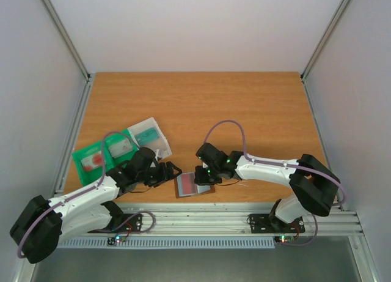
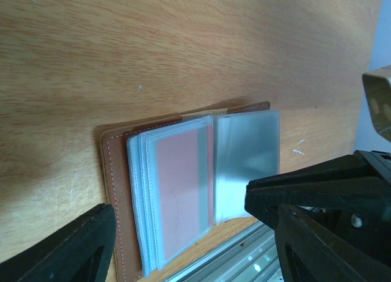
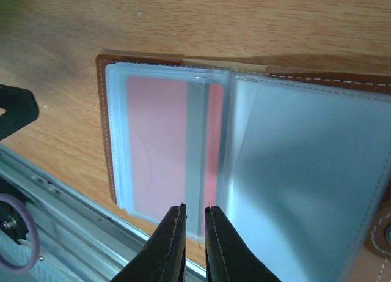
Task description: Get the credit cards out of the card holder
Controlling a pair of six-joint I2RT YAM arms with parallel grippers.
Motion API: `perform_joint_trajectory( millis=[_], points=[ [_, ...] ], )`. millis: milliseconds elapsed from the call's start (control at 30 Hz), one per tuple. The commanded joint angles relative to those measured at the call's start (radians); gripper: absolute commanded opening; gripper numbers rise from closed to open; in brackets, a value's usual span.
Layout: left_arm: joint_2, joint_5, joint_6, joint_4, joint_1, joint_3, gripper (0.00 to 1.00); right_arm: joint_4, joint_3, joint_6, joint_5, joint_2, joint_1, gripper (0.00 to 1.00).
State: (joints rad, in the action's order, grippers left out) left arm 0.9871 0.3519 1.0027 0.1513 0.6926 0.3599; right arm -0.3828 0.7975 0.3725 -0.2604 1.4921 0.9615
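Observation:
The card holder (image 1: 194, 185) lies open near the table's front edge, brown outside with clear grey-blue sleeves. It also shows in the left wrist view (image 2: 116, 172) and the right wrist view (image 3: 104, 123). A pink-faced credit card (image 3: 156, 141) sits in the top left sleeve and also shows in the left wrist view (image 2: 180, 184). My left gripper (image 1: 173, 170) is open, its fingers wide apart just to the left of the holder (image 2: 180, 205). My right gripper (image 1: 203, 177) hovers over the holder's middle. Its fingers stand a narrow gap apart, with nothing between them.
A flat green tray (image 1: 82, 153) at the left holds two pale cards (image 1: 93, 162). A translucent grey box (image 1: 160, 137) lies behind it with another card. An aluminium rail (image 1: 244, 218) runs along the front edge, close to the holder.

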Motion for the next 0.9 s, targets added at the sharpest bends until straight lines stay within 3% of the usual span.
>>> perform_joint_trajectory(
  millis=[0,267,500,733,867],
  points=[
    [0.009,0.009,0.022,-0.071,0.007,0.008,0.71,0.048,0.009,-0.015,0.019,0.035,0.008,0.12],
    [0.012,0.039,0.061,-0.126,0.015,-0.001,0.71,0.085,-0.022,0.005,0.01,0.096,0.008,0.1],
    [0.009,0.057,0.088,-0.166,0.019,-0.002,0.71,0.092,-0.079,0.019,0.067,0.111,0.008,0.02],
    [0.04,0.078,0.12,-0.241,0.022,-0.013,0.72,0.122,-0.101,0.024,0.05,0.113,0.008,0.02],
    [0.052,0.065,0.114,-0.239,0.023,-0.017,0.73,0.161,-0.104,0.023,0.006,0.058,0.008,0.07]
  ],
)
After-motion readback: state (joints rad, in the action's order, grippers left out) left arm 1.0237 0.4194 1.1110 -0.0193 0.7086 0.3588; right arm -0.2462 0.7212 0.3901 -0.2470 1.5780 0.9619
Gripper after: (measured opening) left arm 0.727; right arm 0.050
